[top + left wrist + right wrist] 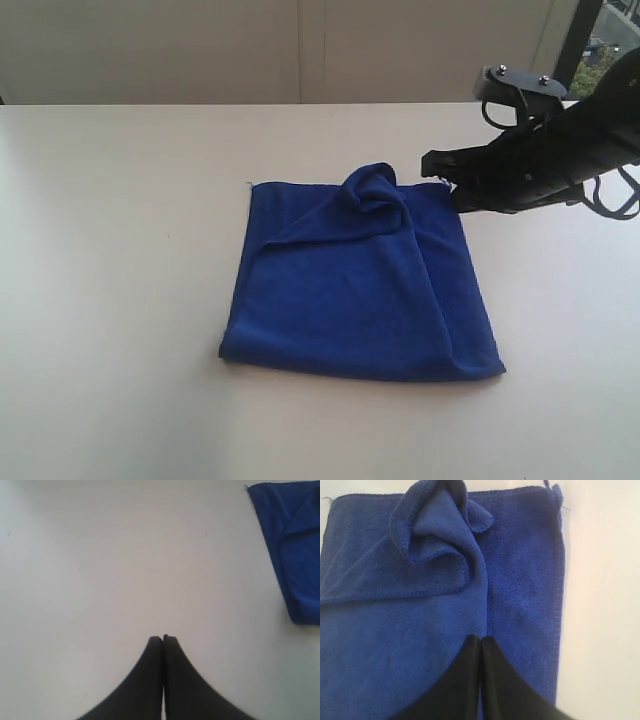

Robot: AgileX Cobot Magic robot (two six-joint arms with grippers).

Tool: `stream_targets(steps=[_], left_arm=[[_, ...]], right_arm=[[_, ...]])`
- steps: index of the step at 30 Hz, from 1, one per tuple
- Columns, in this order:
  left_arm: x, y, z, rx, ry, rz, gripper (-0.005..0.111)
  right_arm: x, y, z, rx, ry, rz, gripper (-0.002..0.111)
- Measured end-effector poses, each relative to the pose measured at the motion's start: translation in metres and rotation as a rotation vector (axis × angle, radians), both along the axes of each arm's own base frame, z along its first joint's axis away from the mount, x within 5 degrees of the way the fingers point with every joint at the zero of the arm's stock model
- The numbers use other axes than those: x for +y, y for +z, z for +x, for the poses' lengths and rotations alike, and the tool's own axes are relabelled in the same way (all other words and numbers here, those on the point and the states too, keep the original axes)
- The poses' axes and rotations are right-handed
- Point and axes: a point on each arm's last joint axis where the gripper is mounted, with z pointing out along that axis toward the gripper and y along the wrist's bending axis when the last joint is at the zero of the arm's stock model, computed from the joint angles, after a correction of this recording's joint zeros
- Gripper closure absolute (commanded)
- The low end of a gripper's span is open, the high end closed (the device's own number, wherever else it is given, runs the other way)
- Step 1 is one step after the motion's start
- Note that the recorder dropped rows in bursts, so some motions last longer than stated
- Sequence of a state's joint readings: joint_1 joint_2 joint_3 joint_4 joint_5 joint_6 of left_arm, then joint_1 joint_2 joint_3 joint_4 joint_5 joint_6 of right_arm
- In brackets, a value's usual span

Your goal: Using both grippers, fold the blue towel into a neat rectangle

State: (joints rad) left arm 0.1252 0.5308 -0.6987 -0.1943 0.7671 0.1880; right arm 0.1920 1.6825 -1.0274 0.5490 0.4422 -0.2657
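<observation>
The blue towel (360, 290) lies folded on the pale table as a rough square. A crumpled hump of cloth (375, 190) stands up at its far edge, with a diagonal crease running from it toward the left side. My right gripper (427, 160) hovers just off the towel's far right corner. In the right wrist view its black fingers (481, 638) are pressed together over the towel (395, 630), holding nothing, with the hump (435, 530) ahead. My left gripper (163, 638) is shut over bare table, away from the towel (295, 545), and is out of the exterior view.
The beige tabletop (100, 300) stretches wide to the left and front of the towel. Its far edge meets a light wall (200, 50). A dark window frame (570, 40) stands behind the right arm.
</observation>
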Motion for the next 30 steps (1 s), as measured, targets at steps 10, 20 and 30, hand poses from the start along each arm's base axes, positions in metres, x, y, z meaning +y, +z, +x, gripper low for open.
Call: stream_targets(steps=[10, 20, 30], left_arm=[[-0.010, 0.005, 0.008, -0.041, -0.031, -0.148, 0.107], [-0.021, -0.024, 0.080, 0.158, -0.182, -0.369, 0.107], [-0.044, -0.050, 0.135, 0.230, -0.257, -0.269, 0.107]], right_arm=[[-0.004, -0.024, 0.012, 0.028, -0.032, -0.015, 0.108], [0.006, -0.024, 0.042, 0.011, -0.053, 0.060, 0.108], [0.010, -0.023, 0.069, 0.037, -0.058, 0.129, 0.108]])
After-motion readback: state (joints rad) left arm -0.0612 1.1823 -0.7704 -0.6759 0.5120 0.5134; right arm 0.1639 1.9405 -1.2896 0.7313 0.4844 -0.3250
